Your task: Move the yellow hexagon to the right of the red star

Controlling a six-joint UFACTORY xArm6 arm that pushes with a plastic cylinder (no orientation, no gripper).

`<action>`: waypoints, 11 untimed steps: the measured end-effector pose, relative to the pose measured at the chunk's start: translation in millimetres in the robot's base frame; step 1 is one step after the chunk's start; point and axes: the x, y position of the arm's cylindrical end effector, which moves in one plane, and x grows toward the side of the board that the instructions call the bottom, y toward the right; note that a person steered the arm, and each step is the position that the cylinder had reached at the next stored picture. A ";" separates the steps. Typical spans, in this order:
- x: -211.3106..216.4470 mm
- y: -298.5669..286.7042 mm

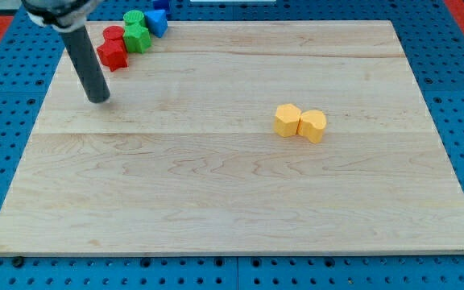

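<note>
The yellow hexagon (287, 119) lies right of the board's middle, touching a yellow heart-shaped block (313, 126) on its right. The red star (113, 55) sits near the top left corner of the board. My tip (98, 99) rests on the board just below and slightly left of the red star, far left of the yellow hexagon. The dark rod rises from it toward the view's top left.
A cluster at the top left holds a red round block (114, 35), a green star-like block (137, 38), a green round block (134, 18) and a blue block (157, 22). The wooden board (232, 201) lies on a blue pegboard.
</note>
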 end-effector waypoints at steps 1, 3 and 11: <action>2.8 30.8; -0.1 61.7; 70.8 122.3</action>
